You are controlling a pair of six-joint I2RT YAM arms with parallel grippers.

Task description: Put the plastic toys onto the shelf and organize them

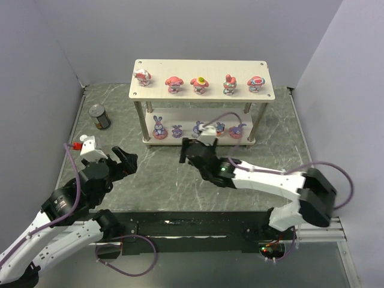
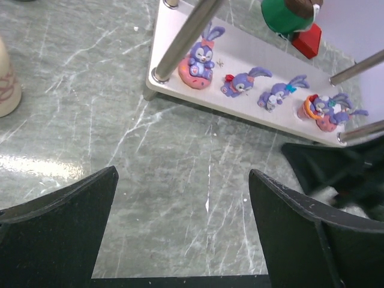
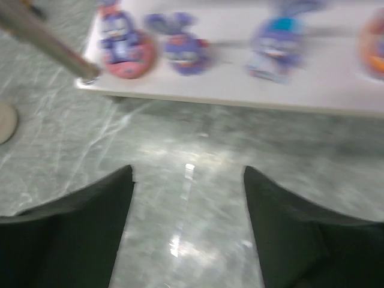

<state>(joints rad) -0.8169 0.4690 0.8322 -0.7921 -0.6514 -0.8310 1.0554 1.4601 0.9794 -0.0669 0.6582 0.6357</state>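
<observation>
The grey marbled surface (image 1: 156, 174) carries the 2-tier shelf (image 1: 186, 67) at the middle of its far edge. The right pincer (image 3: 187, 171) hovers just before the lower board and the left pincer (image 2: 182, 180) nearer the left edge, each with fingers apart and holding nothing. A dark tin can (image 1: 99, 116) stands toward the far-left corner; 5 pink-hooded figurines (image 1: 199, 85) line the top board and 5 purple rabbit-eared figurines (image 1: 158, 127) the lower board.

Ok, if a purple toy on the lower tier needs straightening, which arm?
Probably right. The right gripper, open and empty, sits just before the lower tier by the purple toys; the left gripper, also open, is farther back.
</observation>
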